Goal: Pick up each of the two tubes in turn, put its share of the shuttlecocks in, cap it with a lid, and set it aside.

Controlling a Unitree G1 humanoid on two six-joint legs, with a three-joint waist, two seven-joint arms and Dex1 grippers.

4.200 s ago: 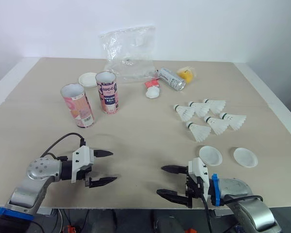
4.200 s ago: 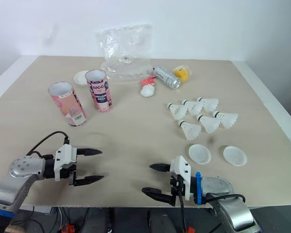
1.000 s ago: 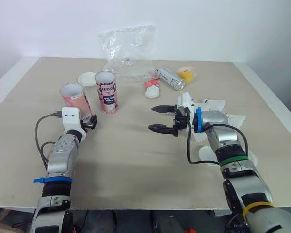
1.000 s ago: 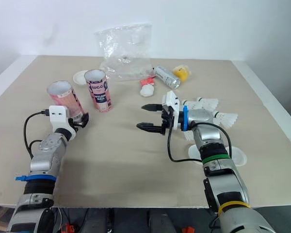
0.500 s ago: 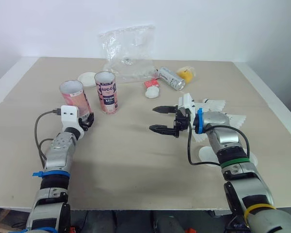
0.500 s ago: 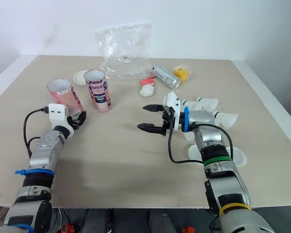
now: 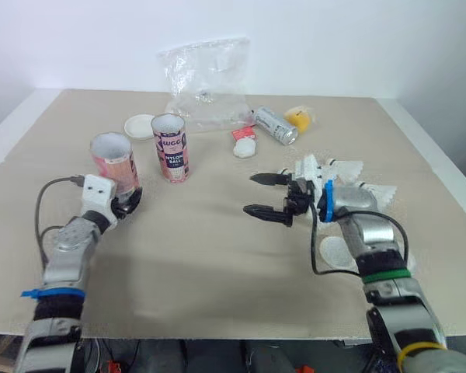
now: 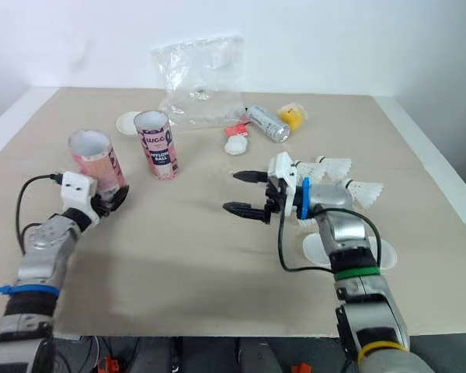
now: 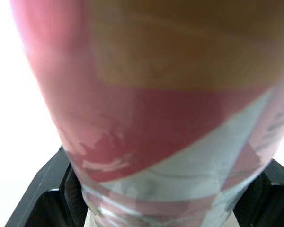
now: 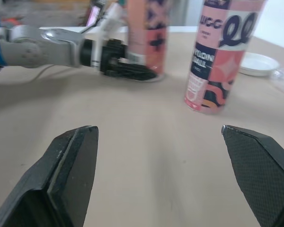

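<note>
Clamping pink tube (image 7: pixel 113 159) low, left pincer (image 7: pixel 124 200) half hidden, right pincer (image 7: pixel 250 193) gaping empty.

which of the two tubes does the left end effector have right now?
The leftmost tube, the one nearer the robot: the left end effector is clamped on its base. The lettered tube beside it stands free and untouched.
</note>
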